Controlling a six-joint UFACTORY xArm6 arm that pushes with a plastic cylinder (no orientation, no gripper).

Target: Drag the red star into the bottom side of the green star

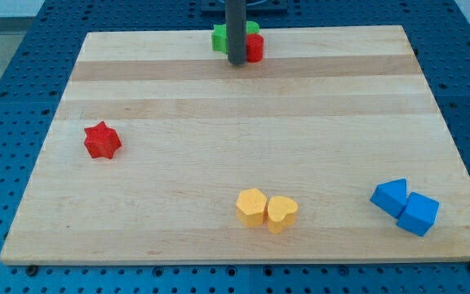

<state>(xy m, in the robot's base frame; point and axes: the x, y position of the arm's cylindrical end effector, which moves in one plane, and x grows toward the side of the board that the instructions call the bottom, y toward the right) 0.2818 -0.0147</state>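
The red star (102,140) lies at the board's left side, about mid-height. A green block (220,37), its shape partly hidden by the rod, sits at the view's top centre with a red block (254,48) a little to its right, in front of a second green block. My tip (237,62) stands at the top centre, just in front of these blocks and far to the upper right of the red star.
A yellow hexagon-like block (251,206) and a yellow heart (281,213) touch at the bottom centre. Two blue blocks (391,197) (419,214) touch at the bottom right. The wooden board (243,106) rests on a blue perforated table.
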